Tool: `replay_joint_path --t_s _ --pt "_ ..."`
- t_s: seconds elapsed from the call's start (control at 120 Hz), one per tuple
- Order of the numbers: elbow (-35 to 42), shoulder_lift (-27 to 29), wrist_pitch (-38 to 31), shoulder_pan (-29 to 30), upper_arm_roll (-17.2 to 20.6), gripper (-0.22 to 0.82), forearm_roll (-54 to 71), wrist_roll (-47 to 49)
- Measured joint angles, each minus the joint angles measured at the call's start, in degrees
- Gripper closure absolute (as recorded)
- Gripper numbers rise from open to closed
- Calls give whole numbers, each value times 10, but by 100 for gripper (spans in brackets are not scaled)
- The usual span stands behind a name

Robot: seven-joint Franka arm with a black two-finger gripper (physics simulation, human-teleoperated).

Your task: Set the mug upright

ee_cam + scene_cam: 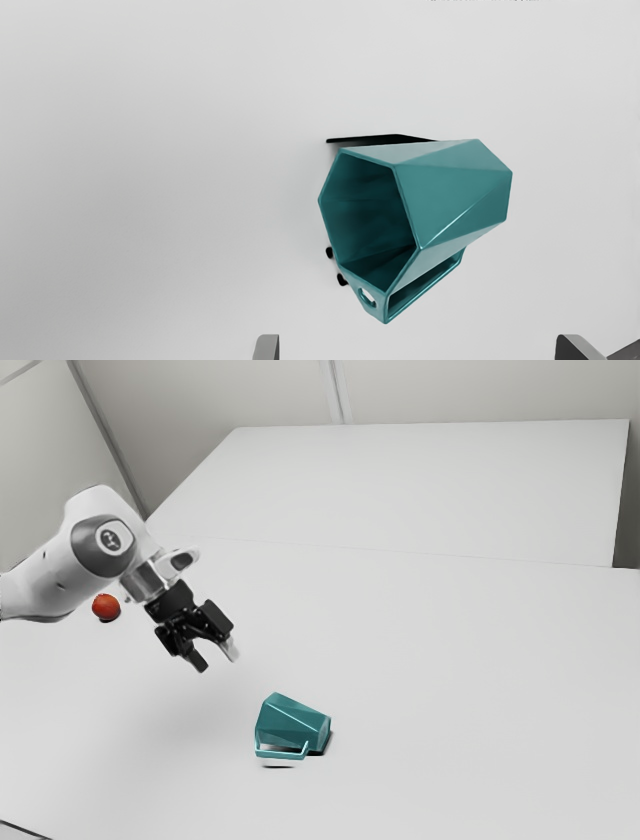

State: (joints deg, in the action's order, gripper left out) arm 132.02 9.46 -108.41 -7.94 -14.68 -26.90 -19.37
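Note:
The black gripper (217,660) hangs above the table in the exterior view, up and to the exterior view's left of the mug, apart from it. A teal faceted mug (293,723) lies on its side, its base toward the exterior view's right and its handle low, facing the exterior view's bottom. In the wrist view the mug (450,195) shows its open mouth and its handle; the gripper (417,347) has its fingertips wide apart at the bottom edge, with nothing held between them.
A red-orange ball-like object (106,607) sits beside the arm at the exterior view's left. The white table (450,660) extends around the mug, with pale walls behind it.

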Motion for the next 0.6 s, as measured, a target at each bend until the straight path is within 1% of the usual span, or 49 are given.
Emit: replay_joint_path --t_s 0.142,0.217,0.375,0.6 --pt "47 -12 -44 -2 0 0 -68 -36" --pt "59 -26 -63 -9 0 0 -95 -57" --pt "66 -55 -92 -17 0 0 -139 -101" --pt "70 -75 -112 -32 0 0 -188 -163"
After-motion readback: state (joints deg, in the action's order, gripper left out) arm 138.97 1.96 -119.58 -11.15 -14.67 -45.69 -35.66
